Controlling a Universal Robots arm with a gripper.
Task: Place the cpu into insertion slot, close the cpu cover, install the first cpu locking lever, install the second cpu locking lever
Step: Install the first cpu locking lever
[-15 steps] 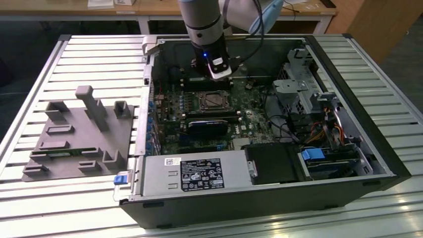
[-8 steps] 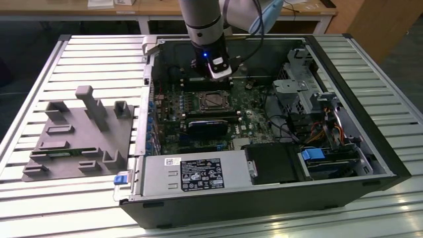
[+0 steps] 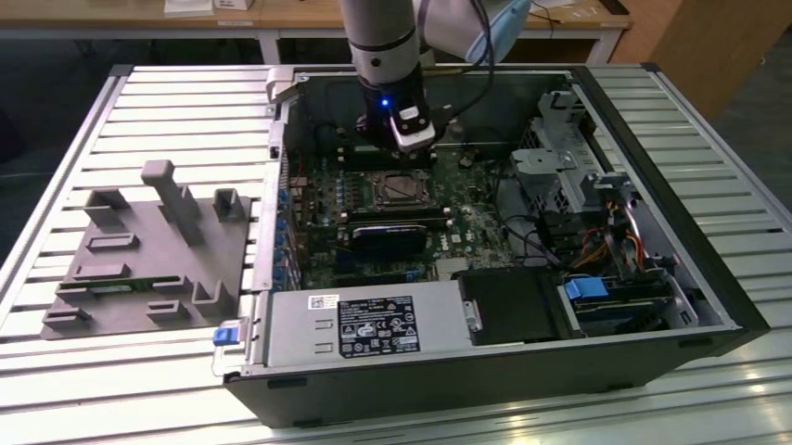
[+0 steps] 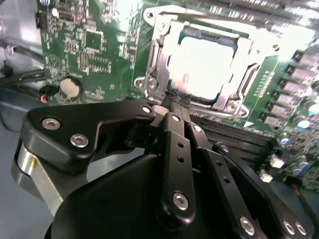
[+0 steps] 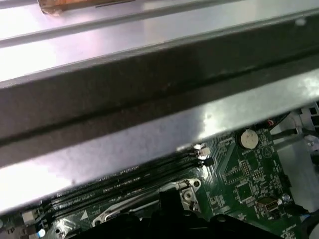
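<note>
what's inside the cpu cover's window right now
The cpu, its silver top showing through the cpu cover, which lies closed over it. The insertion slot's pin field underneath is hidden by the chip.

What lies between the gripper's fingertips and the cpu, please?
In the second wrist view, the gripper meets the cpu cover's near edge; the cpu sits just beyond it.

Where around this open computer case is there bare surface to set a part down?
The slatted table lies bare between the grey fixture block and the case wall, and beyond the block. Inside the case it is crowded: motherboard, drive cage, cables, arm.
</note>
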